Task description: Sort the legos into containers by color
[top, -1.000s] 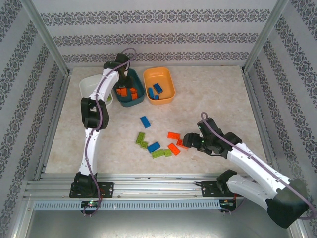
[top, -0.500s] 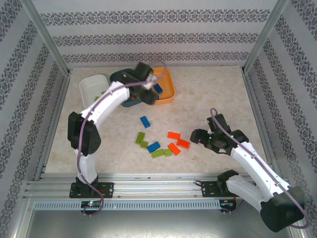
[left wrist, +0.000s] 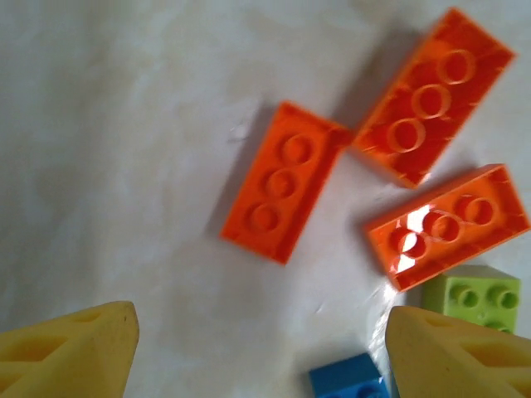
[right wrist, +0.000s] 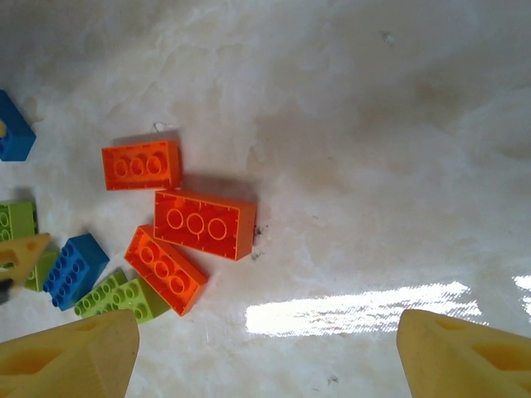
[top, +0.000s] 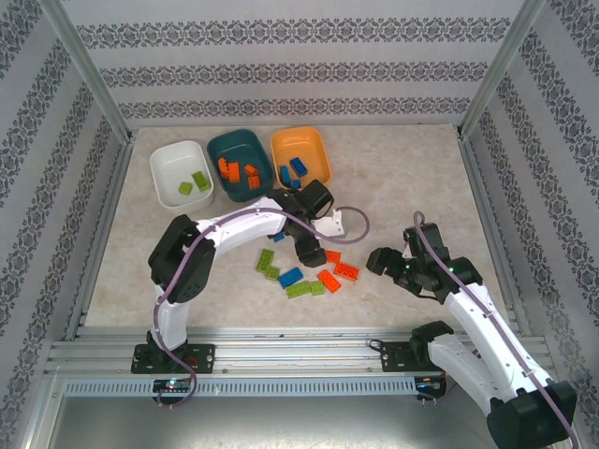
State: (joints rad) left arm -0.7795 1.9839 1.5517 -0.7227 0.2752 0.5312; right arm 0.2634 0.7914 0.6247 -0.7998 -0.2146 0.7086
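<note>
Left claw [left wrist: 257,332], fingers spread wide and empty, above three orange legos [left wrist: 282,192] lying just ahead of its tips; right claw [right wrist: 265,332], likewise parted and empty, those legos to its left, seemingly untouched by either.

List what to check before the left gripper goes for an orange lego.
1. Left gripper open, empty: ok.
2. Nearest orange lego flat, studs down: ok.
3. That lego free of its orange neighbour: cannot tell.
4. Right gripper open, over bare table: ok.
5. Teal tub holds orange legos, has room: ok.
</note>
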